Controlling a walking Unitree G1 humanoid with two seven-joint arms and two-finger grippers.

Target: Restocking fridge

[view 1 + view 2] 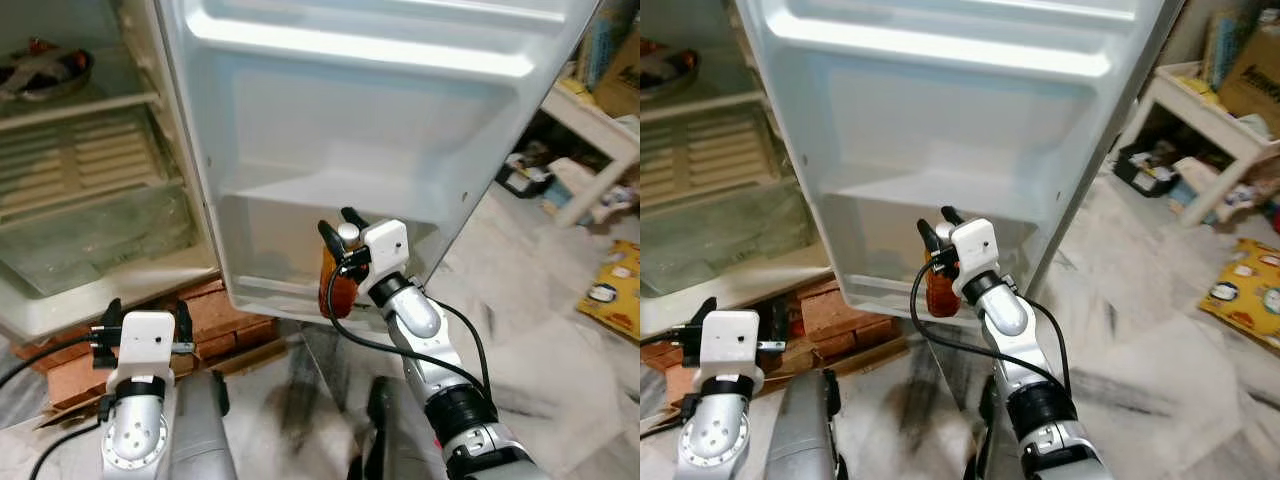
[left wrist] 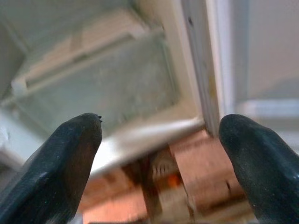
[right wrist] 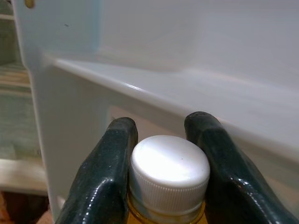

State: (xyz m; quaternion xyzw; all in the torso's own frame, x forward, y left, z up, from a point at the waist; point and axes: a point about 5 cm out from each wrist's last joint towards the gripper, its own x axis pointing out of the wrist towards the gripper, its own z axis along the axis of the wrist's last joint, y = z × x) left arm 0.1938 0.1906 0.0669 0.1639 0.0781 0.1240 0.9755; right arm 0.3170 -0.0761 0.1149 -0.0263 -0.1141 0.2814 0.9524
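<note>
- Right gripper (image 1: 340, 226) has its two black fingers closed on the neck of an amber plastic bottle with a white ribbed screw cap (image 1: 338, 282); the right wrist view shows the cap (image 3: 169, 170) wedged between the pads.
- Bottle hangs upright in front of the lowest shelf of the open white fridge door (image 1: 400, 130), its base near the shelf's front lip (image 1: 290, 300). I cannot tell whether it touches.
- Left gripper (image 1: 143, 324) sits low, fingers spread wide and empty, aimed at the fridge's bottom edge and the red bricks (image 1: 225, 315) propping the cabinet.
- Clear crisper drawer (image 1: 90, 235) in the main compartment is shut.
- Risks, as judged: the grip is high, at the cap only, so the body could swing or slip if it knocks the lip. A bottle not lifted clear of the lip would catch and tilt. Pushing on the door could swing it away from the arm.
</note>
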